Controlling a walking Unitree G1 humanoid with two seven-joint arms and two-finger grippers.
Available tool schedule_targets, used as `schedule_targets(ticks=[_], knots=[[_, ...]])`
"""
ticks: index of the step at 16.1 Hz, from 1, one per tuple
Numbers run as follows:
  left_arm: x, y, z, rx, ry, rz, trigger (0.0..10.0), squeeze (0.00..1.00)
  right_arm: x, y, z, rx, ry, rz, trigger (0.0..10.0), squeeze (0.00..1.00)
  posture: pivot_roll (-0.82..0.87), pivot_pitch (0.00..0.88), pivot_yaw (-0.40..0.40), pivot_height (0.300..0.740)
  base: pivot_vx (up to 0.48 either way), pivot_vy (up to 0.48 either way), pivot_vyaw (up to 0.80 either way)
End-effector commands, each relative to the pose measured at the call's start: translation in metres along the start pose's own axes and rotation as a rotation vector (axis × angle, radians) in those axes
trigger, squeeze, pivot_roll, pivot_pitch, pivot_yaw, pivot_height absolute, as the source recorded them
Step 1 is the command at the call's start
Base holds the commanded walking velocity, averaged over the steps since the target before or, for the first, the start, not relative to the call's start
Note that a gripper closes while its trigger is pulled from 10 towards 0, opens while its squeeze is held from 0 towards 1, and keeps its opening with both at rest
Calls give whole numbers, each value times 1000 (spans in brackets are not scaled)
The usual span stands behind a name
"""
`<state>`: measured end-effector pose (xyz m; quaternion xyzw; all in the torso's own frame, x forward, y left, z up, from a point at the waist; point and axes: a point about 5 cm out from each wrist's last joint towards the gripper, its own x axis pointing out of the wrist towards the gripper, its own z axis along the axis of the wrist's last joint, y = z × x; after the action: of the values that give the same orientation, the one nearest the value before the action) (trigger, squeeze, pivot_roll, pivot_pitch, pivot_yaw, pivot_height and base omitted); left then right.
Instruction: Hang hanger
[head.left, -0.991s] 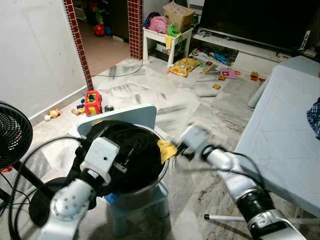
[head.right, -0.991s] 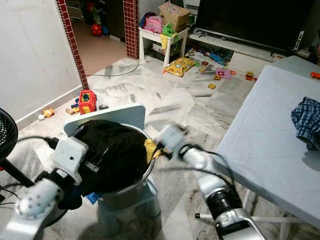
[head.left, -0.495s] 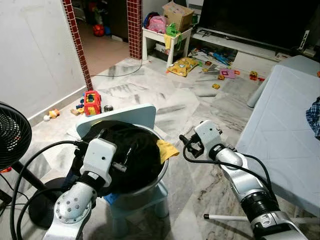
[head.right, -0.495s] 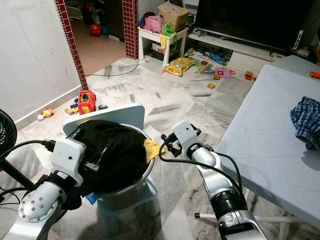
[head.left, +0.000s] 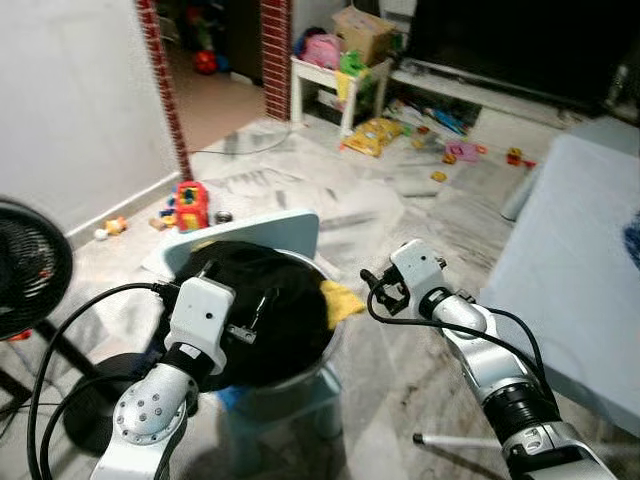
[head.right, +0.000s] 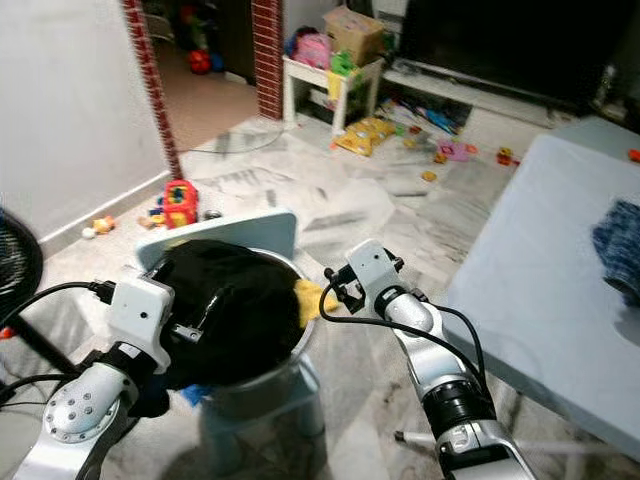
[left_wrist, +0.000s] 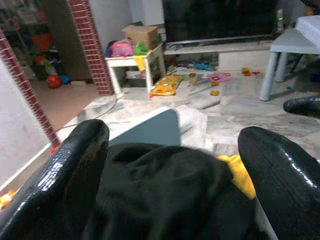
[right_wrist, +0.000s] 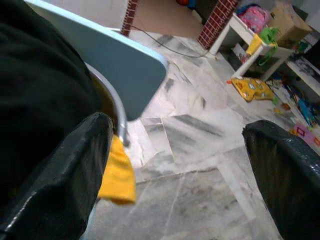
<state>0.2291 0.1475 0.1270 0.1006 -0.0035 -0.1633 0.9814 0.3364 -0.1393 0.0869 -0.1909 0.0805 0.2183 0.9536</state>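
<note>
Centrally, the metal basin (head.left: 325, 352) holds black clothing (head.left: 270, 310) and a yellow cloth (head.left: 340, 297) at its rim; left gripper (left_wrist: 170, 165) and right gripper (right_wrist: 180, 165) are spread wide and empty; no hanger or legible writing discernible.

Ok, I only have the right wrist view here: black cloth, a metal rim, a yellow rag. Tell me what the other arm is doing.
Observer: The left end effector hangs open over the black garment heaped in the metal basin.
Operator: Say what the basin stands on.
Observer: A small pale blue stool, with a light blue board leaning behind the basin.
Operator: Give me what is on my right side.
Observer: A pale blue table with a blue checked cloth lying on it. The right end effector is open beside the basin's rim, near the yellow cloth.
</note>
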Motion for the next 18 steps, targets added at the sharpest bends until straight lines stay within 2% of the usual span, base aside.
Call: schedule_targets(ticks=[1,11,16,18], knots=[[0,1,-2,-1,10,-11,10000,0,1,-3,6,3,-16,-16,10000,0,-36,0,-41,740,0,360,0],[4,0,-4,5,12,-30,10000,0,0,-3,6,-3,-18,-21,10000,0,-42,0,-38,740,0,393,0],[9,0,-2,12,-9,-54,10000,0,0,-3,8,-2,-23,-23,10000,0,-40,0,-48,740,0,0,0],[14,1,-6,88,12,-120,10000,0,-1,-3,7,58,-16,-54,10000,0,-35,0,-60,740,0,0,0]])
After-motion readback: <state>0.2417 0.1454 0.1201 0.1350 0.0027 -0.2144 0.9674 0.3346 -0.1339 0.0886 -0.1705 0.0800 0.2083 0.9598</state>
